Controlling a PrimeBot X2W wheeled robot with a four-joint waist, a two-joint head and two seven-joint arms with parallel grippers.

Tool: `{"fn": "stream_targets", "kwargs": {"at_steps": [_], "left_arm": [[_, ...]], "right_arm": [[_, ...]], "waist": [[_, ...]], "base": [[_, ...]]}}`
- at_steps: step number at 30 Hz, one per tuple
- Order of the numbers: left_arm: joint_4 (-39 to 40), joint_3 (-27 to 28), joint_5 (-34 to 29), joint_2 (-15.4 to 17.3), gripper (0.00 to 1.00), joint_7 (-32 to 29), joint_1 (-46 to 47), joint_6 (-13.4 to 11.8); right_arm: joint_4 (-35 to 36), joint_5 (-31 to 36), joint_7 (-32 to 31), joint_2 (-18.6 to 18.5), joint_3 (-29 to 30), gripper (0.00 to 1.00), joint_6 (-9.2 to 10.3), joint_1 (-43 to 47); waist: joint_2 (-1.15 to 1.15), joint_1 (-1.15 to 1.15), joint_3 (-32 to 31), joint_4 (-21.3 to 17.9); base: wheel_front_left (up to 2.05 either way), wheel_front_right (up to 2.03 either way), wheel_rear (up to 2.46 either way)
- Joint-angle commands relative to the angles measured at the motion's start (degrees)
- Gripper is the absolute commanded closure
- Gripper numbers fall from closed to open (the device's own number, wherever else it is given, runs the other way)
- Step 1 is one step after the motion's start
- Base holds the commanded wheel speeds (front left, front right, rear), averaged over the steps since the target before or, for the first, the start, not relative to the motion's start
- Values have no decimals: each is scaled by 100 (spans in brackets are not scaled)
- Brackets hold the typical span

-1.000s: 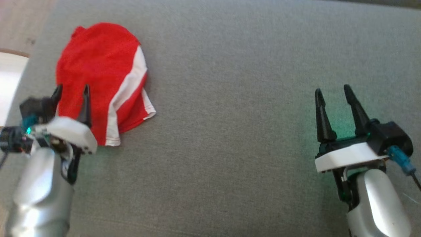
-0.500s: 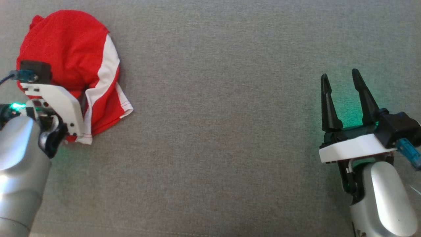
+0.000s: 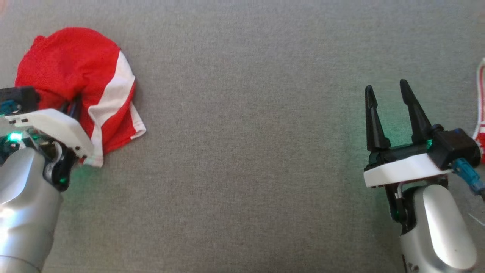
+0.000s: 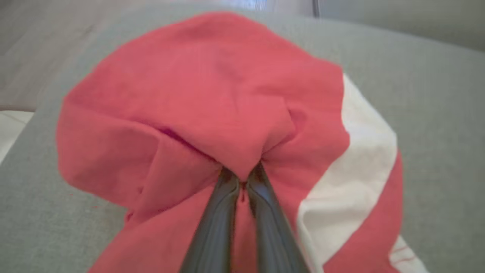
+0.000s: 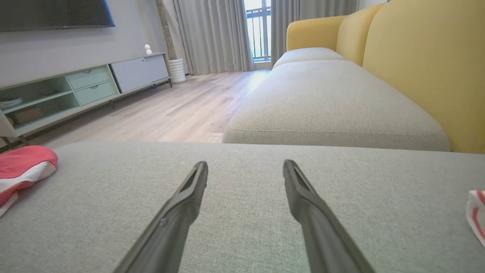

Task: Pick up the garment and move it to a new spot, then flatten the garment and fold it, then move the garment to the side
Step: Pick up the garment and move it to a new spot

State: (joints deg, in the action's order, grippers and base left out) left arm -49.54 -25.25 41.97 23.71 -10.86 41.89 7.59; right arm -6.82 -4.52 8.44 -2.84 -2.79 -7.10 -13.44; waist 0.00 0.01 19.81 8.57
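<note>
Your left hand [image 4: 242, 177]: pinching red garment [image 3: 72, 60], cushion [image 3: 242, 151] left edge. Your right hand [image 3: 385, 85]: fingers spread, toward right edge.

Open cushion [image 3: 250, 144] centre, garment [image 3: 72, 64] far left, striped cloth [image 3: 482, 136] far right

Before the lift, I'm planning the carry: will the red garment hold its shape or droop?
Likely droops: the garment bunches into soft folds where the left hand pinches it. Probably light: the cloth looks thin.
</note>
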Motion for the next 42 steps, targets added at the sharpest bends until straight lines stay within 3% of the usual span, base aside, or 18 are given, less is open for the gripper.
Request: {"fn": "stream_targets", "kwargs": {"at_steps": [1, 7, 16, 25, 32, 33, 34, 42], "left_arm": [[155, 332, 74, 178, 100, 338, 225, -10], [492, 297, 125, -203, 100, 969, 169, -10], [1459, -30, 72, -947, 100, 1205, -58, -170], [2249, -318, -121, -1563, 100, 1229, -114, -754], [2289, -563, -324, -1838, 100, 1152, 342, -1003], [2257, -602, -356, -1872, 85, 1177, 419, -1024], [2220, -637, -390, -1901, 0, 1227, 495, -1037], [1838, -540, -500, -1909, 0, 1884, 820, -1118]], "right_arm": [[104, -66, 96, -4, -161, 0, -39, -7], [-135, -246, 242, -4, -222, 0, -39, 59], [-368, -454, 400, -4, -360, 0, -39, 65], [-481, -621, 529, -4, -503, 0, -39, -9], [-565, -770, 602, -4, -692, 0, -39, -231], [-587, -793, 610, -4, -716, 0, -39, -260], [-608, -815, 618, -4, -737, 0, -39, -289], [-689, -846, 650, -4, -636, 0, -39, -339]], "waist": [[0, -1, -191, -78], [0, -1, -552, -237], [0, -1, -834, -619], [0, -1, -736, -1146], [0, -1, -488, -1621], [0, -1, -463, -1677], [0, -1, -440, -1729], [0, -1, -408, -1745]], "base": [[0, 0, 0], [0, 0, 0], [0, 0, 0], [0, 0, 0], [0, 0, 0], [0, 0, 0], [0, 0, 0], [0, 0, 0]]}}
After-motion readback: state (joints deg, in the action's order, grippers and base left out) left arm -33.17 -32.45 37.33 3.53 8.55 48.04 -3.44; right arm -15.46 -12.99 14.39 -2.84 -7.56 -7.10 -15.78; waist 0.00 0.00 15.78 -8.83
